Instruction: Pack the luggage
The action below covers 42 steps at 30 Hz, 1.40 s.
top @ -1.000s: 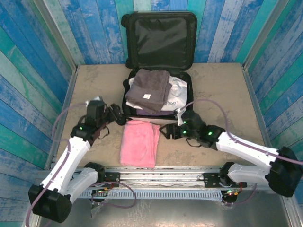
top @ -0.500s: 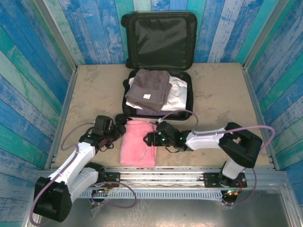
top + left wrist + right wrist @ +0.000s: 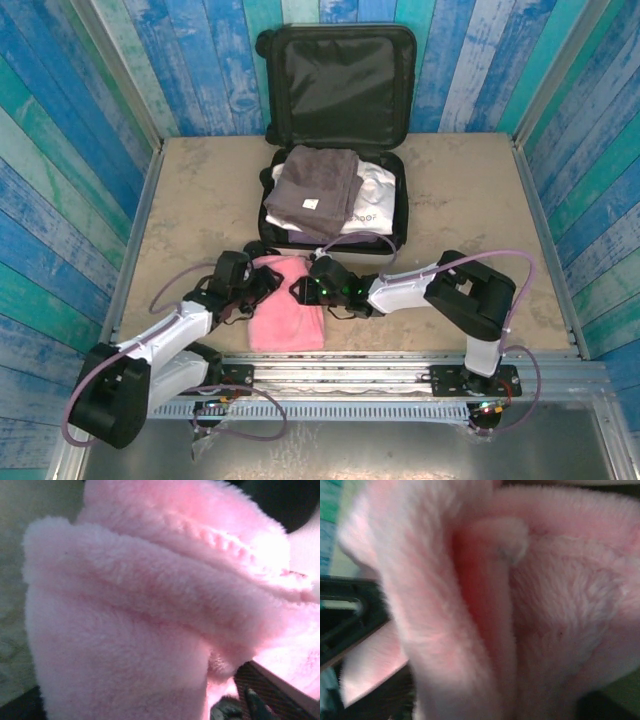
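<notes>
The luggage (image 3: 340, 90) lies open at the back of the table, its lid propped against the wall. Its base holds a folded grey towel (image 3: 318, 185) over a white garment (image 3: 375, 195). A pink towel (image 3: 288, 318) lies on the table just in front of the luggage. My left gripper (image 3: 262, 283) and my right gripper are close together over the middle of the towel's far half. Both are closing on bunched pink pile. The pink towel (image 3: 150, 605) crowds the left wrist view, and its folds (image 3: 545, 605) crowd the right wrist view.
Blue plank walls (image 3: 80, 150) close in the tan table (image 3: 200, 190) on three sides. A metal rail (image 3: 340, 370) with the arm bases runs along the near edge. Bare table lies left and right of the luggage.
Both arms swung inward from beside the towel to the middle of its far half. Their jaws began to close there, and the towel's far edge is drawn narrower.
</notes>
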### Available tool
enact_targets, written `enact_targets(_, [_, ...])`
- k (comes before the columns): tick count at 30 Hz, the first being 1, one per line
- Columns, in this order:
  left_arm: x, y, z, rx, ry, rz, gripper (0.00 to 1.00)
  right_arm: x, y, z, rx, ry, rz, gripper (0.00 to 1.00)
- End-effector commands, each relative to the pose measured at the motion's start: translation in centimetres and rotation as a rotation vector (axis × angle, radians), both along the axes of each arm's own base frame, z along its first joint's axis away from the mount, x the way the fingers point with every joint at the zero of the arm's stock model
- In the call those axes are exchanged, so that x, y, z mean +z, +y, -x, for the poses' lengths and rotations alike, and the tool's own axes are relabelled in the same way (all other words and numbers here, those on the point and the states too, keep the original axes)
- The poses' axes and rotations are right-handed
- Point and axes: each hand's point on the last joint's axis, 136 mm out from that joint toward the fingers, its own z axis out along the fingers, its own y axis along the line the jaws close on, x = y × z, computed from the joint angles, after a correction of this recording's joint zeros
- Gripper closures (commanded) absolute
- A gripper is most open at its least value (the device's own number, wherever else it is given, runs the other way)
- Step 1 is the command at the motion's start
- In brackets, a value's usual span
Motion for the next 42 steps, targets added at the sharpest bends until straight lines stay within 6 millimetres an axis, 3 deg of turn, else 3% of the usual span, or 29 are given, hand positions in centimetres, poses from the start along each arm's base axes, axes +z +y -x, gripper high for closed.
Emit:
enact_targets(1, [-1.2,-0.8,2.4,-0.035,0.074,0.053,0.44,-3.5,-2.5,2.1,0.066,0.042,0.177,0.7])
enact_targets(4, [2.7,-2.1,1.4,-0.078,-0.049,0.11,0.63,-0.9,-1.7,1.9,0.132,-0.026,0.161,0.86])
enact_targets(8, [9.0,-3.8,0.9,-0.157,-0.188,0.148,0.86,3.6,-1.5,1.5,0.182,-0.131,0.143,0.99])
enact_targets(12, [15.3,-5.9,0.4,-0.244,-0.302,0.149,1.0,8.7,-1.8,1.1,0.207,-0.242,0.112,1.0])
enact_targets(16, [21.8,-9.2,-1.0,-0.357,-0.416,0.134,1.0,14.1,-3.4,0.2,0.173,-0.364,0.119,0.99])
enact_targets(20, [28.9,-12.8,-3.8,-0.44,-0.541,0.108,1.0,19.3,-6.7,-1.4,0.055,-0.485,0.161,0.99])
enact_targets(23, [32.9,-15.1,-6.3,-0.47,-0.614,0.114,1.0,22.8,-9.6,-3.0,-0.035,-0.547,0.168,0.99])
enact_targets(26, [33.7,-17.5,-9.2,-0.49,-0.62,0.097,1.0,25.4,-12.7,-4.6,-0.11,-0.565,0.162,0.99])
enact_targets(29, [33.1,-19.5,-11.7,-0.503,-0.602,0.078,0.99,25.9,-16.0,-6.6,-0.173,-0.553,0.206,0.99])
enact_targets(32, [31.2,-21.6,-14.3,-0.529,-0.581,0.047,0.99,24.8,-18.9,-8.8,-0.216,-0.509,0.245,0.99])
enact_targets(36, [28.2,-23.9,-17.9,-0.571,-0.554,-0.014,0.99,23.0,-21.3,-12.4,-0.246,-0.464,0.241,1.0])
enact_targets(39, [25.0,-24.7,-21.2,-0.58,-0.488,-0.033,0.99,21.0,-21.6,-15.3,-0.234,-0.42,0.238,1.0])
enact_targets(42, [21.7,-23.8,-24.5,-0.544,-0.401,-0.06,1.0,18.6,-20.8,-18.1,-0.191,-0.361,0.212,0.99])
